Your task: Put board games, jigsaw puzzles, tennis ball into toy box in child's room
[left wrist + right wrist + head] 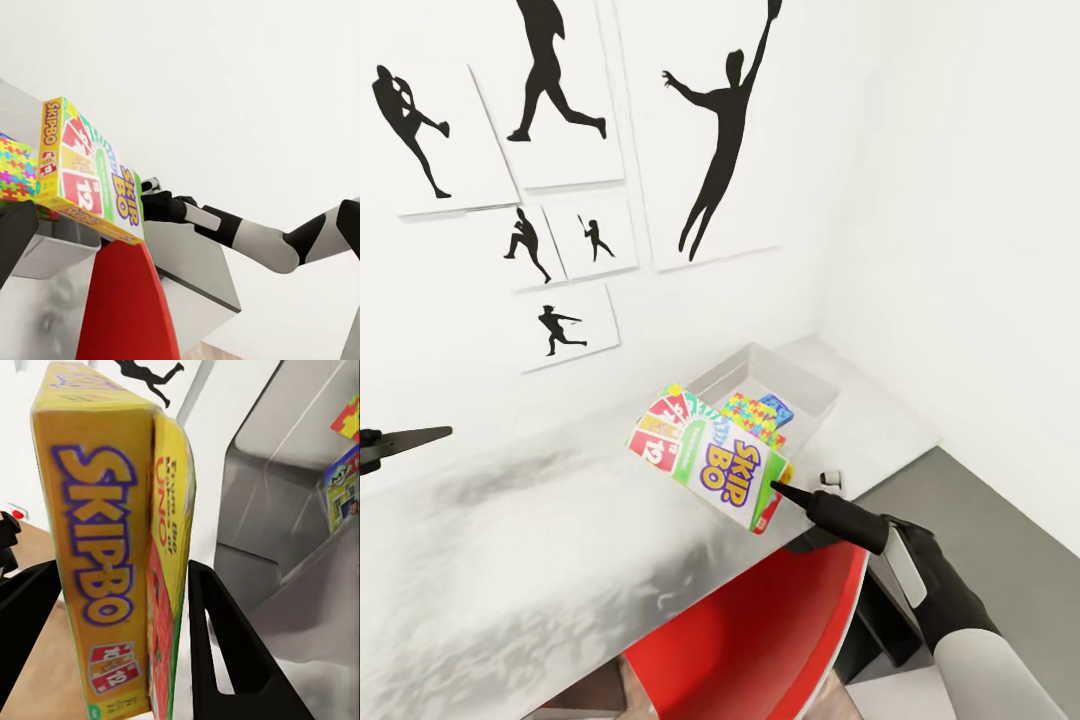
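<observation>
- White walls hung with black sports silhouettes [720,140] fill the upper half of the head view; below them the glossy pale counter [510,560] runs across the lower left, with a red chair [760,640] at bottom centre.
- At centre frame the SKIP BO board game [710,460] is held raised just in front of the toy box [800,385], pinched at its lower right edge by the right claw [780,490]; in the right wrist view the box's thin edge is seen clamped between the two dark fingers [225,660].
- Its long axis is seen running from upper left to lower right in the head view, the printed face tilted up toward the camera.
- Inside the toy box a jigsaw puzzle [755,412] and a blue-printed game box [778,406] are already lying; the tennis ball cannot be made out.
- Progress is judged well along, with this game not yet lowered in.
- The left claw [410,437] is seen at the left edge; whether it is spread cannot be told.
</observation>
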Tool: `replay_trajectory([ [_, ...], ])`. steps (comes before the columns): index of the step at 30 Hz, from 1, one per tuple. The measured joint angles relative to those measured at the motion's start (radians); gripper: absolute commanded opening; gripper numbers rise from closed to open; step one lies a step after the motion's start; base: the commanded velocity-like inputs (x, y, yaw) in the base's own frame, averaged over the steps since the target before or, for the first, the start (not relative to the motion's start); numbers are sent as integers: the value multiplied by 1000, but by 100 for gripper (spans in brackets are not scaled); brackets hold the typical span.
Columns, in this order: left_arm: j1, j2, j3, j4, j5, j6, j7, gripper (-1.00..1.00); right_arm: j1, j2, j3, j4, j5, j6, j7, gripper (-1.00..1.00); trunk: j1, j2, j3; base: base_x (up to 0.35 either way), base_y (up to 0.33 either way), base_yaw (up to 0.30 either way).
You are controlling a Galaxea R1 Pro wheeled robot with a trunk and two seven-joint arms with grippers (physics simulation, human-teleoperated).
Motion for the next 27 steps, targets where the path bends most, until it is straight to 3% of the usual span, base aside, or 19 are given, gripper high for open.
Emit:
replay_trajectory([
  [12, 0, -4, -10, 1, -1, -5, 0, 100, 0, 5, 3, -3, 2, 3, -10, -100, 0, 0, 0, 1, 0, 0],
  [18, 2, -11, -13, 3, -1, -9, 0, 100, 1, 1, 2, -3, 3, 39, -55, -100, 0, 0, 0, 0, 0, 0],
  [22, 2, -12, -14, 3, -1, -8, 0, 100, -27, -9, 0, -23, 2, 166, -107, -100, 0, 0, 0, 0, 0, 0],
  [27, 2, -12, -14, 3, -2, -9, 0, 100, -168, -19, 2, -72, 3, 369, -231, -100, 0, 0, 0, 0, 0, 0],
])
